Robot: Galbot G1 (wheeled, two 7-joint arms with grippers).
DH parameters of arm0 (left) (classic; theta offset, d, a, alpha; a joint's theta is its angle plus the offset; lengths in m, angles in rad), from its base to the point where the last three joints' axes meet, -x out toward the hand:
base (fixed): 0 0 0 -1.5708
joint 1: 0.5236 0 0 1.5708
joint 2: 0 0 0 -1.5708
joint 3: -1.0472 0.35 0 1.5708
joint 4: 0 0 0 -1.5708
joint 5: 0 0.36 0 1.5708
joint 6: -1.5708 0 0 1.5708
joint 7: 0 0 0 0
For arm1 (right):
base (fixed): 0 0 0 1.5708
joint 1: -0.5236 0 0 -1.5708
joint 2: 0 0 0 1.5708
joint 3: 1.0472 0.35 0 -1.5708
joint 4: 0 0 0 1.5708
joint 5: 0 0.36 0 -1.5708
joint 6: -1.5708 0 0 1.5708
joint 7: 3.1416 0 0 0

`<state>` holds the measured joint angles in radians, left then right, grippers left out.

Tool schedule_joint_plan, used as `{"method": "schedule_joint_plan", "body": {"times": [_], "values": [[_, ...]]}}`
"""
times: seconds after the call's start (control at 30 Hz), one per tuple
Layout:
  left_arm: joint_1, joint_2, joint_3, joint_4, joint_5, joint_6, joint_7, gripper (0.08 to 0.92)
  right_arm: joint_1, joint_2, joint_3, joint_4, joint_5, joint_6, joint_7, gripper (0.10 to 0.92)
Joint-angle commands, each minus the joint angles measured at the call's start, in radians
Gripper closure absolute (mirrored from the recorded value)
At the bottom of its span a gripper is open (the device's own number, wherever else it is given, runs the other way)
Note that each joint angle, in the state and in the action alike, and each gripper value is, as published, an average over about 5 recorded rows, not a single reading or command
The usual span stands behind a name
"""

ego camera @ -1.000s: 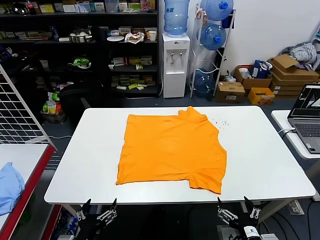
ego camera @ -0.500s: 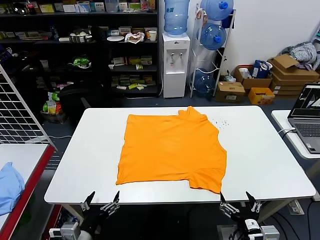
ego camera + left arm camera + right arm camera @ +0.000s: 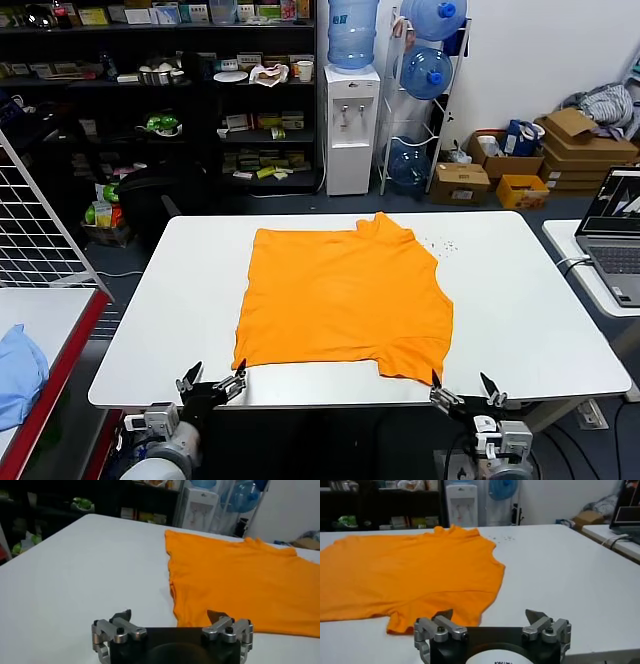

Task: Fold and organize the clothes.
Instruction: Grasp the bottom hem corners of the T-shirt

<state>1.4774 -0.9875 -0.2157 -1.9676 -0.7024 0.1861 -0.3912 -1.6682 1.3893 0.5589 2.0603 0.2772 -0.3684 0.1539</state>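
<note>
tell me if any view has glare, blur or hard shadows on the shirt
Head view: even light, shirt sharp, no glare on the table, shelves behind dim. Left wrist view: shirt clear, background soft, left gripper dark. Right wrist view: flat light, only faint shadow under the shirt's edge, right gripper open.

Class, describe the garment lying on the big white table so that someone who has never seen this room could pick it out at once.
Find the large white table in front of the water dispenser. Spread flat across its middle lies a bright orange T-shirt, not yet folded. It is the only garment on that table and the only orange one; the light blue cloth lies on a separate side table.
</note>
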Motion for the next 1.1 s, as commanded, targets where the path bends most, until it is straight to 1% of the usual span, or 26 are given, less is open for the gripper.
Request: {"method": "schedule_joint_plan", "body": {"times": [0.03,0.13,0.23,0.3,0.4,0.5,0.8,1.1], "values": [[-0.071,-0.001,0.033,0.055,-0.021,0.011,0.001,0.079,0.056,0.000,-0.031,-0.040,0.009,-0.021,0.019,0.104],[-0.068,-0.001,0.036,0.058,-0.018,0.012,0.000,0.079,0.068,0.007,-0.043,-0.052,0.008,-0.026,0.021,0.105],[-0.068,0.000,0.038,0.061,-0.017,0.012,0.000,0.079,0.078,0.011,-0.053,-0.062,0.008,-0.031,0.023,0.126],[-0.068,0.000,0.040,0.062,-0.016,0.012,0.001,0.081,0.082,0.013,-0.060,-0.067,0.008,-0.034,0.024,0.168],[-0.069,-0.001,0.046,0.064,-0.012,0.012,0.001,0.111,0.080,0.017,-0.070,-0.073,0.007,-0.038,0.025,0.254],[-0.063,-0.004,0.054,0.061,-0.006,0.011,0.003,0.181,0.073,0.021,-0.074,-0.072,0.005,-0.039,0.025,0.341],[-0.032,-0.005,0.077,0.043,0.003,0.010,0.010,0.440,0.054,0.019,-0.072,-0.057,0.007,-0.036,0.020,0.601],[-0.035,-0.010,0.081,0.047,0.009,0.007,0.013,0.700,0.035,0.022,-0.073,-0.038,0.000,-0.016,0.015,0.859]]}}
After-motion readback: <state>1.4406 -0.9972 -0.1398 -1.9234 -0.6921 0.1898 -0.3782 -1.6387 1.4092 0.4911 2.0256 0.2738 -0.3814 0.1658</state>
